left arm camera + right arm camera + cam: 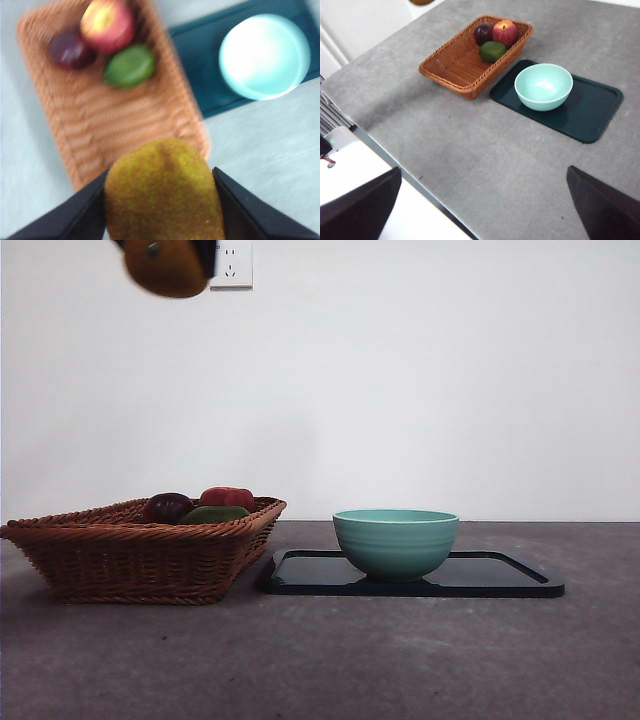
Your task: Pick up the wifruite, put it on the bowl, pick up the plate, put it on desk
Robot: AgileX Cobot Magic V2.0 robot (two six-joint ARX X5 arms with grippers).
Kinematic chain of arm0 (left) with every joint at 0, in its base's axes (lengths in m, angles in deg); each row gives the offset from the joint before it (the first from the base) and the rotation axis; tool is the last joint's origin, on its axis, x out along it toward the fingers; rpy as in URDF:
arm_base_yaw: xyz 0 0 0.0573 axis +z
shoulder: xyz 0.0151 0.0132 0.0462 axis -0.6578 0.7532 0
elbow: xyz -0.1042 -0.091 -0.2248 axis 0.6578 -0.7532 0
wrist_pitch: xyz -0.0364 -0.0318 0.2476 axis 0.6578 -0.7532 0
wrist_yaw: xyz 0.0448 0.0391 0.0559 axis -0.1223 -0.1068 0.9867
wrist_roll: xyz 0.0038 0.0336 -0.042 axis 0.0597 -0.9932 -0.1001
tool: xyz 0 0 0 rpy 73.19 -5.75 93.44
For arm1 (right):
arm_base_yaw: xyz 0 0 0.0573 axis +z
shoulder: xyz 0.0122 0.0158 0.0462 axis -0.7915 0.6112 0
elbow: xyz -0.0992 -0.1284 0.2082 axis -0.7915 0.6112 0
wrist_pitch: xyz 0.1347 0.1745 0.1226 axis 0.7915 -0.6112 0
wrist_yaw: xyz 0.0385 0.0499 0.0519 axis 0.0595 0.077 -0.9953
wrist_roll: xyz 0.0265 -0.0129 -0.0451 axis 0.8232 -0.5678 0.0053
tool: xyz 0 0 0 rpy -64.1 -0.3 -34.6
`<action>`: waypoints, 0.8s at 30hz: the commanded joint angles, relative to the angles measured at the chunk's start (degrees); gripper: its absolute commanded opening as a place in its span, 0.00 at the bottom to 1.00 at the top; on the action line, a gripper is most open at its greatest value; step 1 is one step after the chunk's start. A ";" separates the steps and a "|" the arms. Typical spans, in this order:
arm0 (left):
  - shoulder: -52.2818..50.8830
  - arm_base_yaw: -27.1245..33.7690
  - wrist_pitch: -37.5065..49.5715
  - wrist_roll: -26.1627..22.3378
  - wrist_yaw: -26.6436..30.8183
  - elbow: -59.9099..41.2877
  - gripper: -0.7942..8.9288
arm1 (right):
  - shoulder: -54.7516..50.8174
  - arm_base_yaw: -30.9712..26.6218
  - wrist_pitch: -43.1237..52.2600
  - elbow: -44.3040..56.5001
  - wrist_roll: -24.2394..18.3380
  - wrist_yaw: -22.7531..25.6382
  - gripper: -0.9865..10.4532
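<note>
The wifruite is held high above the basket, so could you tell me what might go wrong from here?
1. The left hand grips the rounded wifruite only at its sides; it could slip and fall far.
2. The bowl sits well to one side, so a long carry is needed.
3. A hard drop could shift the bowl on its dark tray.

Left wrist view blurred — bowl (265,56) glare-washed.
</note>
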 commanded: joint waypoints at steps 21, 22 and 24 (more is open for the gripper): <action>5.60 4.59 26.18 9.97 1.95 -26.29 0.30 | 0.11 0.26 -0.81 -0.66 0.57 -0.13 0.64; 6.38 4.79 26.34 9.97 1.95 -26.29 0.30 | 0.11 0.28 -0.87 -0.66 0.57 -0.13 0.64; 8.24 5.01 26.88 9.90 1.95 -26.29 0.30 | 0.11 0.28 -0.92 -0.66 0.55 -0.11 0.64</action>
